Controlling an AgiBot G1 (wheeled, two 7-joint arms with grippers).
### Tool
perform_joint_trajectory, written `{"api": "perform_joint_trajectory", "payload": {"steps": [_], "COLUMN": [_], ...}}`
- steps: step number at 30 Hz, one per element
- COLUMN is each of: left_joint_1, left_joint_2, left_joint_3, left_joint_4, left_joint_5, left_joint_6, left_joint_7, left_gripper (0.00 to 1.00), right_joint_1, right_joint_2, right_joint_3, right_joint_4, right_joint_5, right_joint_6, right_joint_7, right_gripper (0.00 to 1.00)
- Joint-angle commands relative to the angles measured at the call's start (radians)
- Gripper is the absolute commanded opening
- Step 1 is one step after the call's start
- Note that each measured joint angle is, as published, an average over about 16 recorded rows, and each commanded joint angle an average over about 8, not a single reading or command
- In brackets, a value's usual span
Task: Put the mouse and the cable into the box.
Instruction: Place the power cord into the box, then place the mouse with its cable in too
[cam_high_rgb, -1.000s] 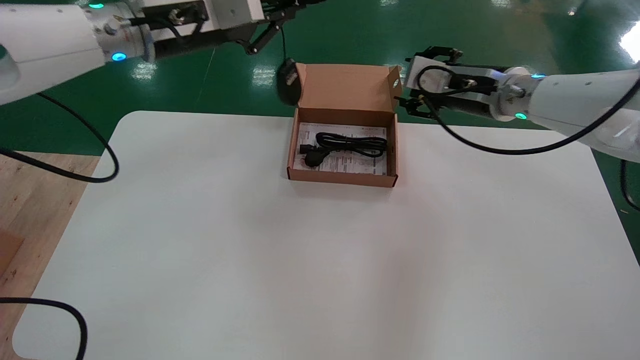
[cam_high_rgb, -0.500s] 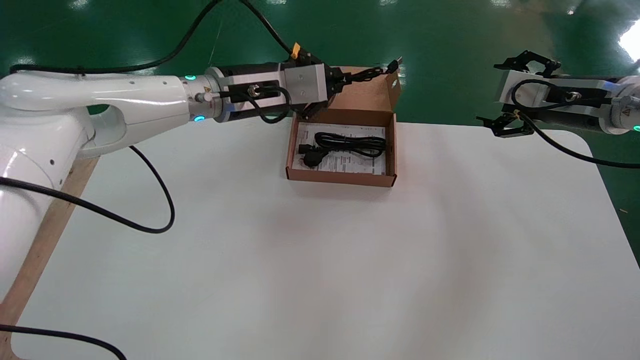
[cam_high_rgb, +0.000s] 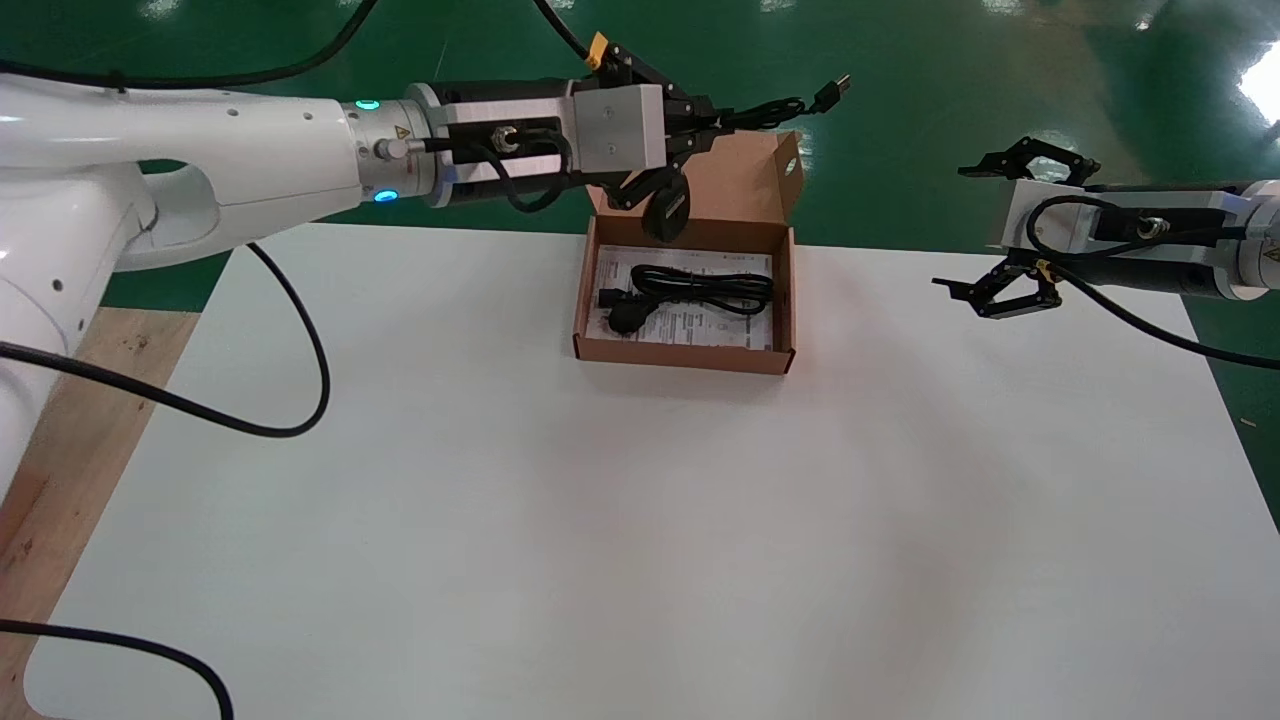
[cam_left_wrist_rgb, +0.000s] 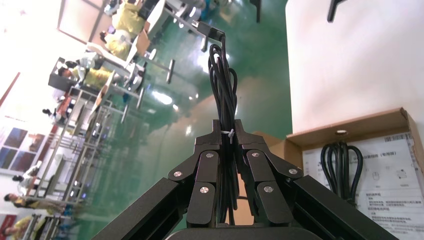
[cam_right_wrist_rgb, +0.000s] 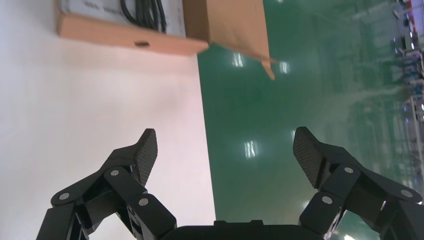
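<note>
Hanging mouse (cam_high_rgb: 666, 212) could snag the box (cam_high_rgb: 680, 356) wall.
Left claw (cam_high_rgb: 712, 118) clamps the bundled cord (cam_high_rgb: 780, 107); mouse dangles at the box's 12 o'clock edge. Cable (cam_high_rgb: 700, 285) lies inside; right claw (cam_high_rgb: 955, 228) gapes empty at 3 o'clock.

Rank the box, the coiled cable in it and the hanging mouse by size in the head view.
1. box
2. coiled cable
3. mouse, hanging by its cord from the shut left gripper over the box.
Right gripper: open, moving, right of the box.
</note>
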Motion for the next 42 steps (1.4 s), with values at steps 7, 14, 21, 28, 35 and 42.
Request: {"api": "perform_joint_trajectory", "payload": {"steps": [7,14,21,28,35,42], "left_joint_1": [0.027,0.103,0.154,0.175,0.183,0.181], "left_joint_2": [0.004,0.015,0.016,0.015,0.015,0.014], "left_joint_3": [0.012,0.016,0.038,0.086,0.109,0.103], "left_joint_4": [0.052,0.072,0.04,-0.018,-0.038,-0.034], "left_joint_5": [-0.015,-0.049,-0.078,-0.078,-0.078,-0.077], "left_joint_6": [0.004,-0.098,-0.176,-0.212,-0.229,-0.224], "left_joint_7": [-0.018,-0.163,-0.344,-0.414,-0.42,-0.418], "left_gripper": [0.0,0.0,0.0,0.59,1.0,1.0], "right_joint_1": [0.011,0.03,0.045,0.052,0.055,0.054], "right_joint_2": [0.007,0.03,0.053,0.068,0.075,0.073], "right_joint_3": [-0.001,-0.01,-0.019,-0.024,-0.025,-0.025], "right_joint_4": [-0.003,-0.01,-0.017,-0.021,-0.024,-0.024], "right_joint_5": [-0.001,-0.013,-0.026,-0.033,-0.034,-0.035], "right_joint_6": [-0.066,-0.093,-0.115,-0.132,-0.14,-0.138], "right_joint_7": [-0.004,-0.008,-0.005,-0.003,-0.001,-0.001], "right_gripper": [1.0,1.0,1.0,1.0,1.0,1.0]}}
